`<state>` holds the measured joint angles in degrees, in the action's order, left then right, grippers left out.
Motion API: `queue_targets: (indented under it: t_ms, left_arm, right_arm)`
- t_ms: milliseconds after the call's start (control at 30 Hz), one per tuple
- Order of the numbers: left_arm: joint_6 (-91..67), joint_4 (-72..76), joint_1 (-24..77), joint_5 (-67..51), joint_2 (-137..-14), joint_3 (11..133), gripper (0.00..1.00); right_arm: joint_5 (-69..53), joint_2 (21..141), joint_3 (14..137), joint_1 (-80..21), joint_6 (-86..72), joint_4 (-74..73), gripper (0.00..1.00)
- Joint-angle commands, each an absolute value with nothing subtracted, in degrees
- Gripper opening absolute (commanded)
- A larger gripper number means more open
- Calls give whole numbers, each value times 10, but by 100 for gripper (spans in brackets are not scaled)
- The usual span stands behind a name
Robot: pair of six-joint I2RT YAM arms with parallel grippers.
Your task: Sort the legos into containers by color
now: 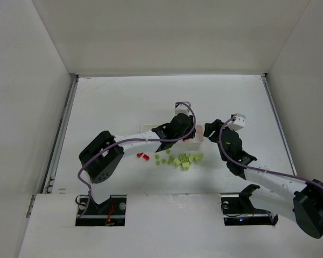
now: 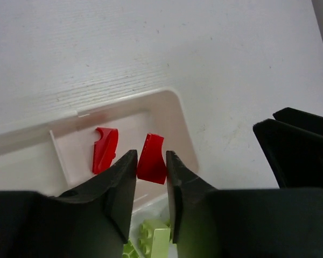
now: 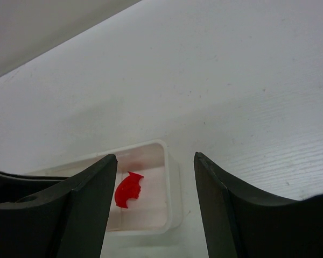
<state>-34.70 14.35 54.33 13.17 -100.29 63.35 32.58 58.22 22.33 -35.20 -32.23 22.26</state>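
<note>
- Red moulded plastic forms the brick clamped between the left fingers. It hangs over the end compartment of the white tray, beside a second red brick lying inside.
- Handling, as judged: the piece is very light, rigid and glossy. It will not deform, but it may slip or twist under an off-centre pinch.
- Grip point: hold across two flat, opposite sides near the middle, and avoid what looks like a curved face.
- Right fingers stand apart and hold nothing, close to the same end of the tray.
- Green bricks and loose red bricks lie on the worktop, just in front of the tray.
</note>
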Motion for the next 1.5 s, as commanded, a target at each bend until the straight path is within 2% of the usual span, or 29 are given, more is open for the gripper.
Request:
queue_targets:
  t_ms: [0, 67, 167, 267, 300, 333, 500, 533, 600, 667, 833, 967, 1133, 1300, 1467]
  left_arm:
    - [-336, 153, 549, 116, -1021, 679, 30]
    - [-330, 154, 553, 136, -1005, 663, 37]
    - [-322, 152, 554, 184, -939, 607, 39]
    - [-330, 150, 553, 252, -844, 517, 35]
    - [-332, 149, 554, 259, -834, 508, 35]
    - [-340, 134, 556, 284, -790, 471, 33]
    - [-411, 19, 551, 353, -629, 337, 31]
    - [-470, -52, 541, 375, -580, 296, 31]
    - [-527, -101, 522, 390, -559, 269, 34]
    - [-557, -142, 495, 378, -555, 259, 38]
    - [-538, -111, 479, 360, -555, 229, 41]
    - [-507, -49, 453, 338, -572, 208, 43]
    - [-525, -4, 400, 306, -567, 182, 42]
    - [-537, 18, 335, 231, -525, 154, 41]
    - [-531, 31, 283, 172, -483, 131, 42]
  right_arm:
    - [334, 572, 220, -344, -332, 241, 65]
    - [335, 570, 221, -347, -330, 241, 65]
    - [331, 569, 220, -346, -335, 241, 64]
    - [329, 565, 226, -368, -316, 249, 48]
    - [328, 565, 227, -373, -314, 250, 46]
    - [314, 569, 234, -398, -300, 261, 39]
    - [235, 633, 275, -500, -223, 297, 35]
    - [179, 685, 312, -560, -186, 291, 35]
    - [137, 709, 323, -588, -172, 293, 36]
    - [70, 765, 351, -614, -168, 299, 42]
    - [25, 859, 401, -646, -171, 294, 49]
    - [15, 931, 444, -667, -172, 293, 60]
    - [34, 1003, 489, -662, -183, 284, 60]
    - [106, 1020, 495, -641, -195, 280, 56]
    - [120, 1033, 496, -641, -192, 274, 56]
